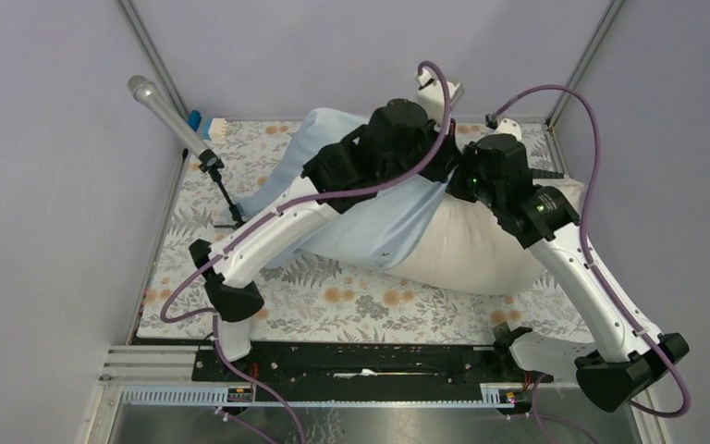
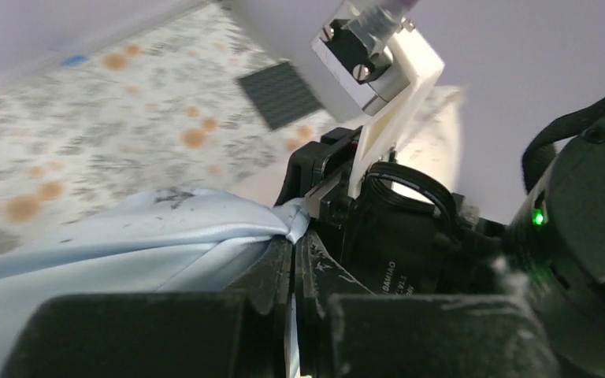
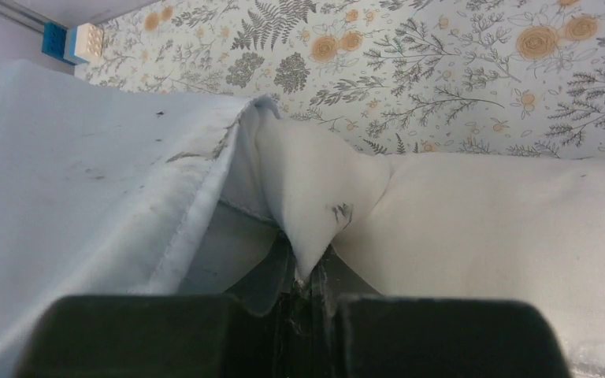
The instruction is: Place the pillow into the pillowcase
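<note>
Light-blue pillowcase (image 1: pixel 370 222) covers left part of cream pillow (image 1: pixel 481 259) on counter (image 1: pixel 333 301) | left claw (image 2: pixel 293 252) pinching pillowcase hem | right claw (image 3: pixel 309 272) pinching pillow corner | I'd draw hem over that corner slowly, tension even

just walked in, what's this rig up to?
Both arms are working the pillow into the pillowcase on the floral cloth. The left pincer is shut on the pillowcase's edge. The right pincer pinches a corner of the pillow beside the opening. A large part of the pillow sticks out on the right, so it's not fully in yet.
</note>
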`<state>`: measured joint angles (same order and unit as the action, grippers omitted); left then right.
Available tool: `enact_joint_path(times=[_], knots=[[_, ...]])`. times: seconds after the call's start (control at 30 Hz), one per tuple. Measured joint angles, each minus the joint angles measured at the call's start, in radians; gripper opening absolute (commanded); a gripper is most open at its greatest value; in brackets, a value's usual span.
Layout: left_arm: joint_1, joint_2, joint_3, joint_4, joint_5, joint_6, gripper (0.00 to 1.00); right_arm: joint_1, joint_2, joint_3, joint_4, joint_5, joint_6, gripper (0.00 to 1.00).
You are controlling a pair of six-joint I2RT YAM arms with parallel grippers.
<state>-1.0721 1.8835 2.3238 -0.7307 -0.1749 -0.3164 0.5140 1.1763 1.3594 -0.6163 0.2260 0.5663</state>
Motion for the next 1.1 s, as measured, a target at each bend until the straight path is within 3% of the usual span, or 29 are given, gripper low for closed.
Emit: enact_joint_path(times=[0.2,0.3,0.47,0.6,0.73,0.9,1.0,1.1], knots=[[0.165,-0.033,-0.208,0.233,0.357,-0.191,0.01,-0.151,-0.004,-0.148,0.126,-0.091,0.065,0.0],[0.244,0.031,-0.238,0.261,0.509,-0.27,0.21,-0.216,0.068,-0.225,0.216,-0.135,0.091,0.0],[0.267,0.137,-0.253,0.307,0.575,-0.31,0.64,-0.319,0.222,-0.284,0.414,-0.21,0.142,0.0],[0.227,0.1,-0.314,0.307,0.528,-0.281,0.82,-0.378,0.314,-0.284,0.508,-0.263,0.161,0.0],[0.162,-0.106,-0.548,0.302,0.364,-0.24,0.84,-0.397,0.353,-0.274,0.531,-0.274,0.157,0.02],[0.047,-0.396,-0.826,0.292,0.067,-0.216,0.89,-0.405,0.401,-0.19,0.466,-0.274,0.123,0.17],[0.003,-0.439,-0.916,0.298,-0.039,-0.215,0.91,-0.405,0.417,-0.132,0.406,-0.271,0.098,0.3],[-0.017,-0.401,-0.977,0.306,-0.096,-0.216,0.91,-0.405,0.417,-0.079,0.349,-0.26,0.072,0.49]])
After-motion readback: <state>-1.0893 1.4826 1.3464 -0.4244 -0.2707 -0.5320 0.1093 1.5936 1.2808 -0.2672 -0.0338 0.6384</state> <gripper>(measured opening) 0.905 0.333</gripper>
